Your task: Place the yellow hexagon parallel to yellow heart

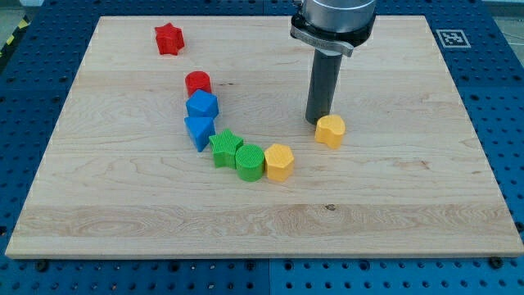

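The yellow hexagon (279, 161) lies near the board's middle, touching the green cylinder (250, 161) on its left. The yellow heart (331, 130) lies up and to the right of the hexagon, apart from it. My tip (319, 121) stands just at the heart's upper left edge, touching or almost touching it. The hexagon is a short way below and left of my tip.
A curved row of blocks runs left of the hexagon: green star (224, 148), blue triangle-like block (199, 130), blue pentagon-like block (201, 105), red cylinder (198, 83). A red star (169, 38) lies at the top left. The wooden board (409, 205) ends at blue pegboard.
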